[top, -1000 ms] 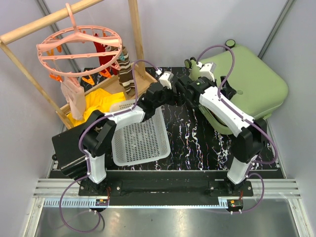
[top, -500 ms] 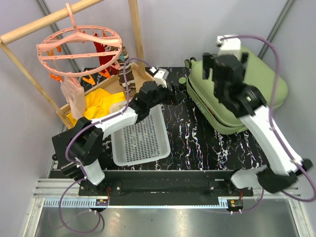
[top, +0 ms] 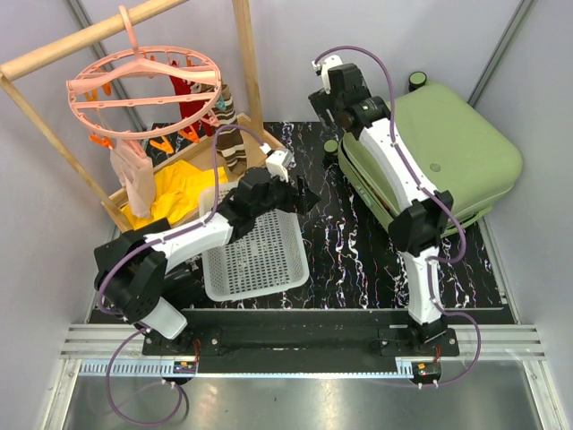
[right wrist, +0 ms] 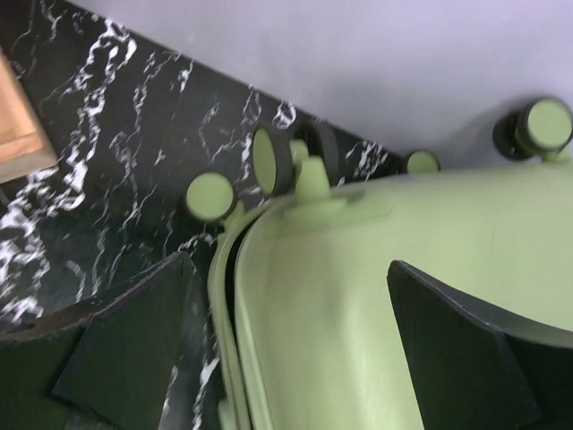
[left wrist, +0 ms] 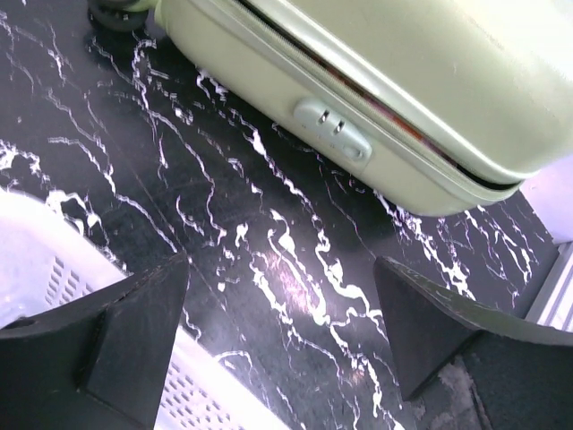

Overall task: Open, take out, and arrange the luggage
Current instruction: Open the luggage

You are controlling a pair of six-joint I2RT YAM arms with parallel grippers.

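The luggage (top: 448, 161) is a light-green hard-shell suitcase lying flat at the right of the table, wheels toward the back. Its lid is down, with a dark gap along the seam (right wrist: 224, 269). My right gripper (top: 328, 109) hangs open above the wheel-end corner. The lid (right wrist: 358, 296) lies under its spread fingers, and nothing is gripped. My left gripper (top: 303, 193) is open above the marbled tabletop (left wrist: 295, 296), short of the luggage's front side (left wrist: 403, 81) and its lock (left wrist: 333, 127). It holds nothing.
A white perforated basket (top: 255, 251) lies under the left arm, its rim (left wrist: 36, 260) beside the left finger. A wooden rack with a pink round hanger (top: 143, 81), socks and a yellow cloth (top: 179, 193) fills the back left. A black case (top: 125, 269) sits at the left edge.
The right arm has swung from over the luggage's front up and back to its wheel end. The left gripper has drawn back toward the basket. Both stayed open.
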